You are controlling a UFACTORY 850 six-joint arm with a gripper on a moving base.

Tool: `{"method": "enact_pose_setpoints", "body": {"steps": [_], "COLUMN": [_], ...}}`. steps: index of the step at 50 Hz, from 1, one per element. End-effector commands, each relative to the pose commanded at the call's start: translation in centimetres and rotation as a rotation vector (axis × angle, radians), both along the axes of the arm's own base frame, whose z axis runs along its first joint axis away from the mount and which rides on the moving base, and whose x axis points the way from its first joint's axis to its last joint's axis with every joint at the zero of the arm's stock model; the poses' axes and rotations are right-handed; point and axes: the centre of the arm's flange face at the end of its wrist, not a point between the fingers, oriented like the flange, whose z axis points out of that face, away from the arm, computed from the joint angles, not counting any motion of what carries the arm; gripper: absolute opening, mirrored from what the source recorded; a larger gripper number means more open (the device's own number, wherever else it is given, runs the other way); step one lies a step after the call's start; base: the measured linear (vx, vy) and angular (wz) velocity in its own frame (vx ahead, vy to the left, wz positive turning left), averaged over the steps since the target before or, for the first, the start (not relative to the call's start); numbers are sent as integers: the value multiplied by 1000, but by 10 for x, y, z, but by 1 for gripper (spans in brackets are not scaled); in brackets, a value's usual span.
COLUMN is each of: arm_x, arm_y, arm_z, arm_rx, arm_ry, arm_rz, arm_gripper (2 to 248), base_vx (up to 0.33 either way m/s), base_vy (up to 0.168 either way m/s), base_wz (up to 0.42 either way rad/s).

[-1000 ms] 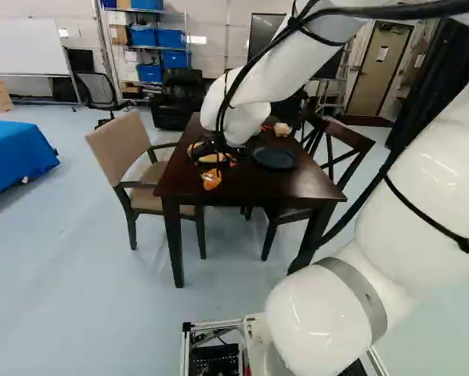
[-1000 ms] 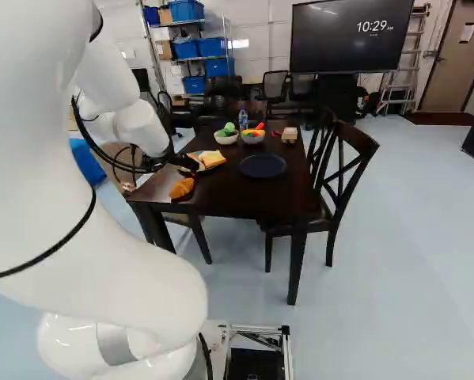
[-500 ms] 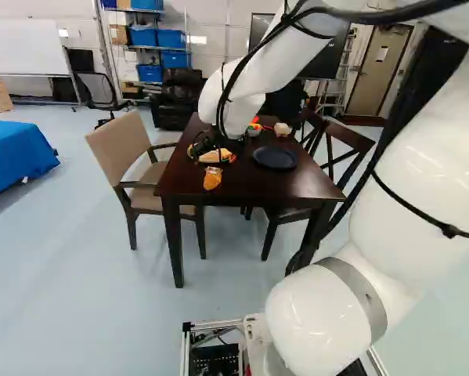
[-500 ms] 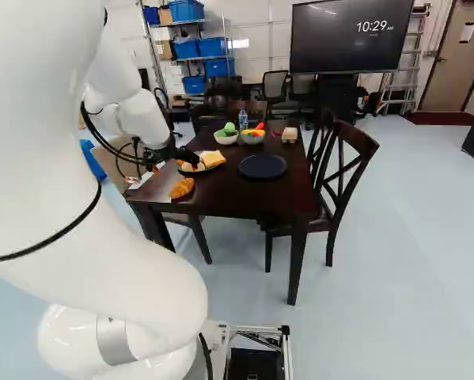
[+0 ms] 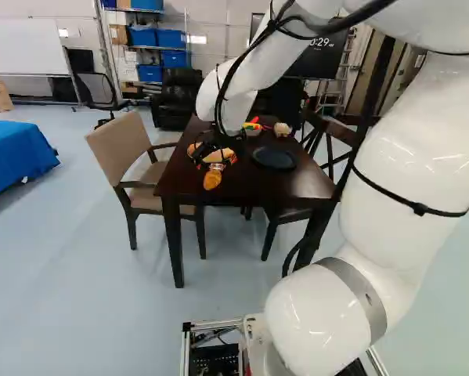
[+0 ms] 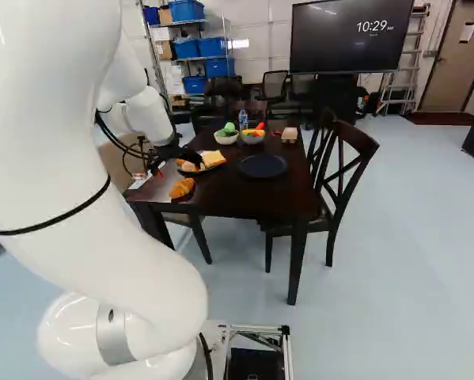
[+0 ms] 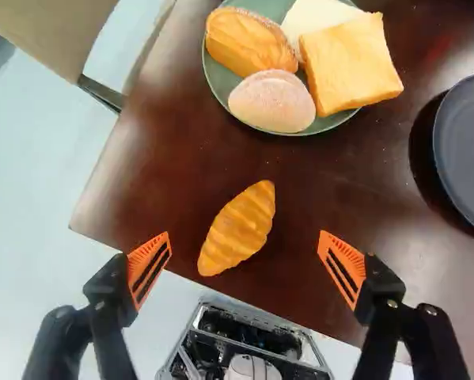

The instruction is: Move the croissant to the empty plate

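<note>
Dark brown and glossy, the table (image 6: 229, 190) stands on a pale blue floor (image 6: 395, 237), with a beige armchair (image 5: 118, 149) pulled up to it and a big black screen (image 6: 347, 47) on the far side of the room.

The gripper (image 6: 179, 168) hangs over the near corner, its two fingers spread wide. The croissant (image 7: 238, 229) lies on the bare wood between them as seen from the wrist, touching neither pad. Ahead of the gripper sits a green plate (image 7: 339, 123) of breads; off to one side, past one finger, is the empty dark plate (image 7: 470, 150).

Compared with half a second ago, the arm's big white links have swung over against the base joint, while the croissant and both plates have stayed put on the table.
</note>
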Motion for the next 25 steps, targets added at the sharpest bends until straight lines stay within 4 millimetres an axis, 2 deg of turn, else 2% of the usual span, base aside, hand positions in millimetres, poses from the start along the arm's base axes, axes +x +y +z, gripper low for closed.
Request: {"method": "enact_pose_setpoints", "body": {"steps": [12, 25], "arm_x": [11, 25], "arm_y": [4, 15], "arm_z": [-3, -4], "arm_rx": [-43, -18], "arm_ry": [68, 119], "arm_rz": [17, -74], "arm_gripper": [247, 247], "base_vx": [0, 0], "base_vy": [0, 0], "base_wz": [0, 0]}}
